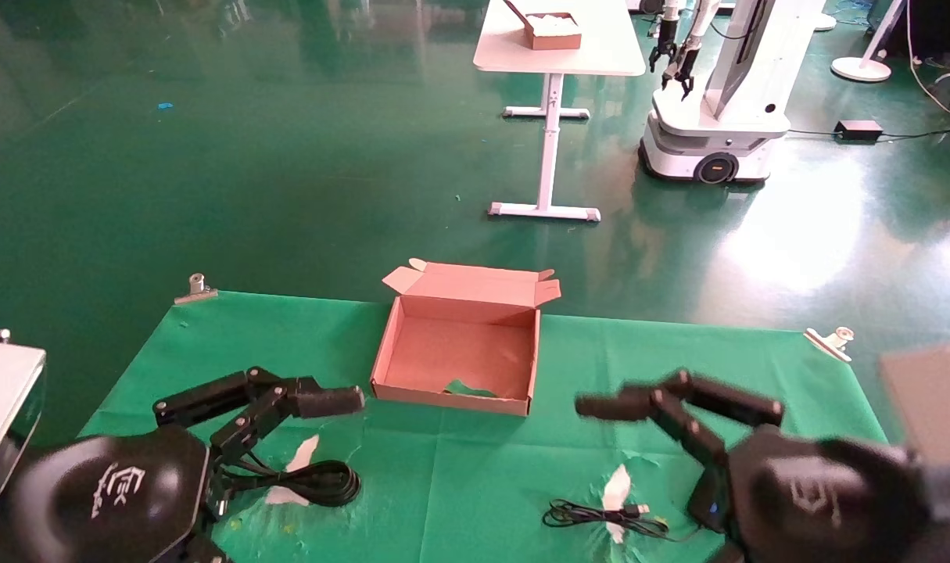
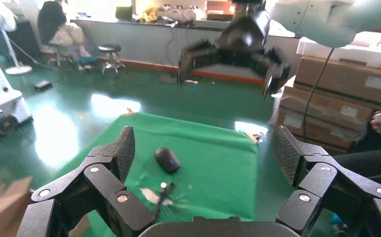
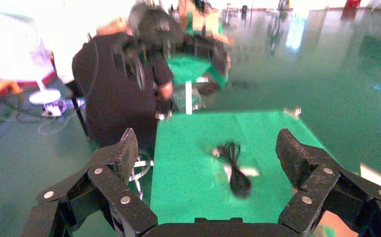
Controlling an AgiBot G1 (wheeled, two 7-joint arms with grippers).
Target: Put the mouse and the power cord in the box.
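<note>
The brown cardboard box (image 1: pixel 459 360) stands open and empty at the far middle of the green cloth, its lid flap up behind it. The coiled black power cord (image 1: pixel 312 478) (image 3: pixel 235 168) lies at the front left, just beside my left gripper (image 1: pixel 299 389) (image 2: pixel 203 148), which hovers open and holds nothing. The dark mouse (image 2: pixel 167 159) lies at the front right; in the head view the mouse (image 1: pixel 705 500) is half hidden under my right gripper (image 1: pixel 635 393) (image 3: pixel 206 148), also open and holding nothing. The mouse's thin USB cable (image 1: pixel 600 516) trails left.
Metal clips (image 1: pixel 197 285) (image 1: pixel 833 341) pin the cloth's far corners. A white device (image 1: pixel 5 407) sits at the left edge. Beyond the table are a white table (image 1: pixel 557 47) and another robot (image 1: pixel 717 102). A person in black (image 3: pixel 114 94) stands on the left side.
</note>
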